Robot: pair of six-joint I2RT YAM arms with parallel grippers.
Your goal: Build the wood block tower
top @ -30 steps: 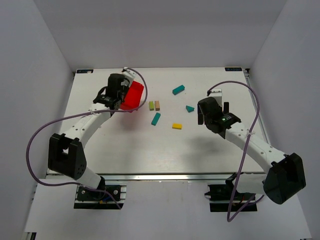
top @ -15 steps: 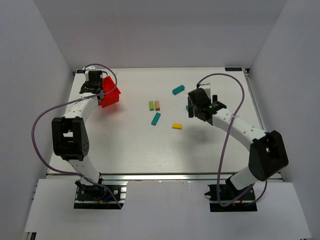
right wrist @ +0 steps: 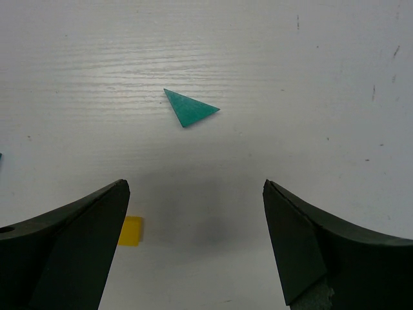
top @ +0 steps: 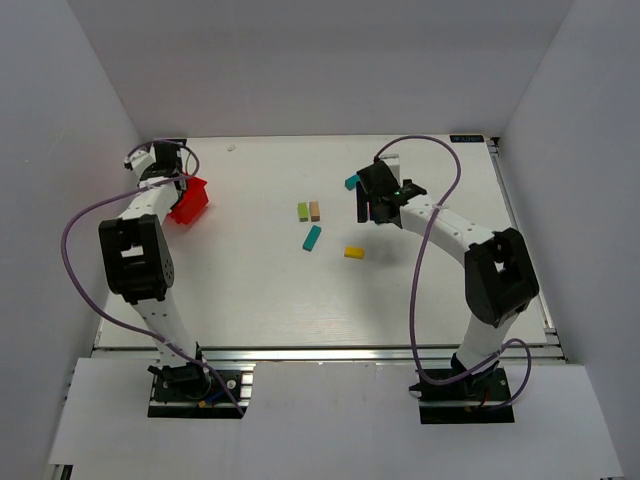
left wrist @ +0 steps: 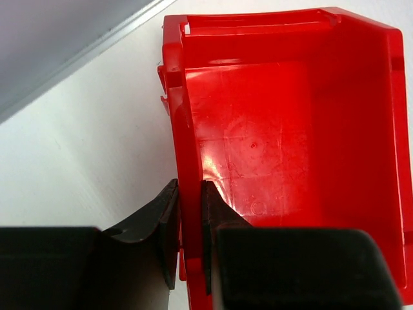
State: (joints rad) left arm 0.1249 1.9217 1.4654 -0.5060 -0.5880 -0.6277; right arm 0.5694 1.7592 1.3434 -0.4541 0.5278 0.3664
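Left wrist view: my left gripper [left wrist: 190, 213] is clamped on the left wall of the red bin [left wrist: 290, 129], with one finger outside the wall and one inside. From the top camera I see that bin at the upper left of the table [top: 250, 300].

On the right wrist view my right gripper [right wrist: 193, 194] has its jaws spread wide and holds nothing. A teal triangle [right wrist: 189, 110] lies flat in the upper middle of the frame, clear of both fingers, and a yellow block [right wrist: 130, 230] shows beside the left finger.

From the top, the tower's pieces lie loose and unstacked mid-table. A lime block [top: 303, 211] sits just beside a tan block [top: 315, 210], with a teal bar [top: 313, 237] below them. Another teal block [top: 351, 182] lies at the right arm's upper edge.
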